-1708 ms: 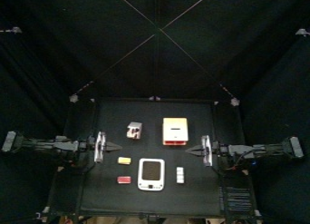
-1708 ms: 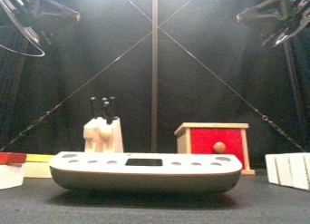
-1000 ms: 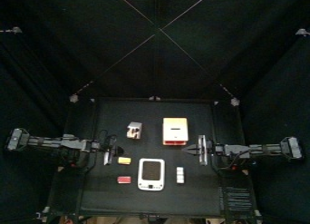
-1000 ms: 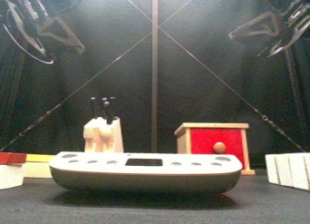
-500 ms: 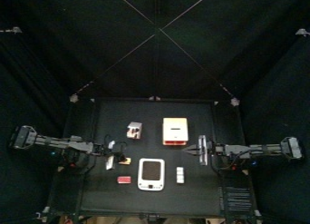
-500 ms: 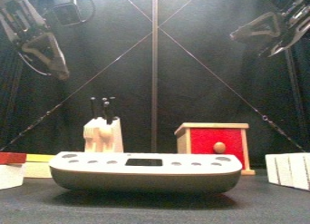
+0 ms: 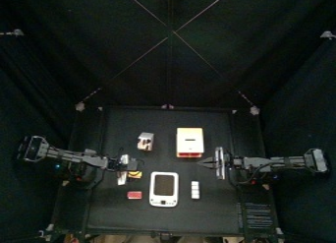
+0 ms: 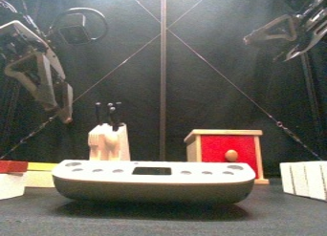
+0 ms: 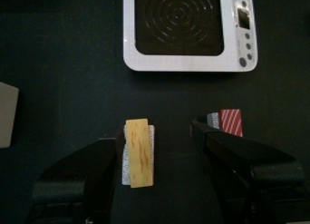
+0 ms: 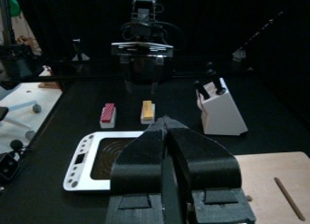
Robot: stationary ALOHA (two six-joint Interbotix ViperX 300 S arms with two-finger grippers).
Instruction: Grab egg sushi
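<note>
The egg sushi is a small yellow block lying flat on the black table, also seen as egg sushi left of the white device and as egg sushi. My left gripper hangs over it, open, one jaw on each side and neither touching it. From above, the left gripper sits at the table's left-middle; the front view shows the left gripper high at the left. My right gripper is shut on nothing and rests at the right as right gripper.
A small red block lies just beside one left jaw. The white device is at the front middle, a small white piece to its right. Farther back stand a pinkish-white-and-brown piece and a red-and-yellow box.
The left arm has swung down over the yellow block and its jaws have gone from shut to wide open. The right arm has moved down slightly.
</note>
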